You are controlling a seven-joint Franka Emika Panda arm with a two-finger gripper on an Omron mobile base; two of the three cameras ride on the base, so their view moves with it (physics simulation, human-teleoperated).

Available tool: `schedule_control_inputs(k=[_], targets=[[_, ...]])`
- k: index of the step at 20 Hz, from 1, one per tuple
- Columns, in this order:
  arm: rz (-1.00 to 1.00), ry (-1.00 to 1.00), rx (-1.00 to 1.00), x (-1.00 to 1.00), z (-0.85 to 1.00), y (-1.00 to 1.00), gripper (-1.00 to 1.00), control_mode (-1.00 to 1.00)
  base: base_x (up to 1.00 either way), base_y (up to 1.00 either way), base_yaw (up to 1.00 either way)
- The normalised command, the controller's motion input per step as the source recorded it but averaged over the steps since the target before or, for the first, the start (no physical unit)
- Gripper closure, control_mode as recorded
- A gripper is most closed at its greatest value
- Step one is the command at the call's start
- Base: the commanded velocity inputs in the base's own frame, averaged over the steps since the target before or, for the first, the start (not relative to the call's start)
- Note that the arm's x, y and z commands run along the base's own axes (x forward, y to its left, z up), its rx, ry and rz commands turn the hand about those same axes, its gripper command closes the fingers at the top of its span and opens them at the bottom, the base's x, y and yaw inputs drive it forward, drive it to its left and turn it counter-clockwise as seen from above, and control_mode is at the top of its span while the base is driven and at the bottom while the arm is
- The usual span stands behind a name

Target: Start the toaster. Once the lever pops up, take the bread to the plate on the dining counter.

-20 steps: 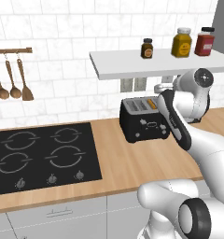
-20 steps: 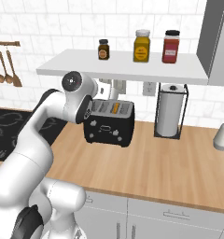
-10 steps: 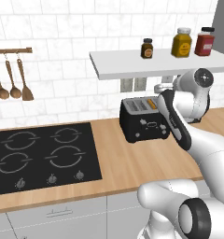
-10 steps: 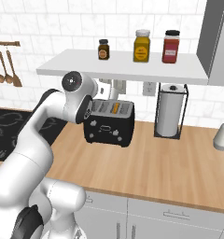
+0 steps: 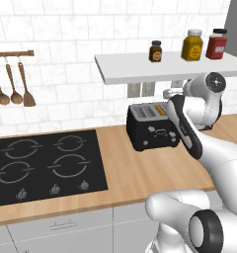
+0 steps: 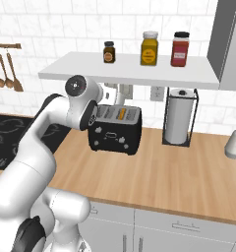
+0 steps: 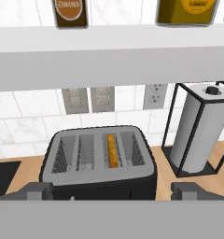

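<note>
Your toaster (image 5: 152,127) sits on the wooden bench (image 5: 125,173), back near the tiled wall and under the white shelf (image 5: 165,66), with the black hob (image 5: 41,165) to its left in the left base view and the paper towel roll (image 6: 178,115) in its wire stand to its right in the right base view. Its long axis runs along the wall, and its knobbed front faces out toward you. The bread (image 7: 112,150) stands on edge down in one of the slots, the third opening from the left in the hand view, so you see just its thin tan-orange top edge running front to back across the toaster's short side. In the left base view that same edge shows as an orange strip (image 5: 161,109) at the toaster's right end.

Your gripper (image 7: 112,190) hangs above and a little in front of the toaster, its jaws spread wide with nothing between them; each fingertip (image 7: 39,190) lines up near one end of the toaster body. Three jars stand on the shelf above: a small dark one (image 5: 155,51), a mustard-yellow one (image 5: 192,45) and a red one (image 5: 217,43).
</note>
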Motion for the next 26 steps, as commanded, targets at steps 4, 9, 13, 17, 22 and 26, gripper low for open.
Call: schedule_control_inputs(k=[4, 9, 13, 17, 22, 26], targets=[[0.00, 0.00, 0.00, 0.00, 0.00, 0.00, -1.00, -1.00, 0.00, 0.00, 0.00], [0.00, 0.00, 0.00, 0.00, 0.00, 0.00, -1.00, -1.00, 0.00, 0.00, 0.00], [0.00, 0.00, 0.00, 0.00, 0.00, 0.00, -1.00, -1.00, 0.00, 0.00, 0.00], [0.00, 0.00, 0.00, 0.00, 0.00, 0.00, -1.00, -1.00, 0.00, 0.00, 0.00], [0.00, 0.00, 0.00, 0.00, 0.00, 0.00, -1.00, -1.00, 0.00, 0.00, 0.00], [0.00, 0.00, 0.00, 0.00, 0.00, 0.00, -1.00, -1.00, 0.00, 0.00, 0.00]])
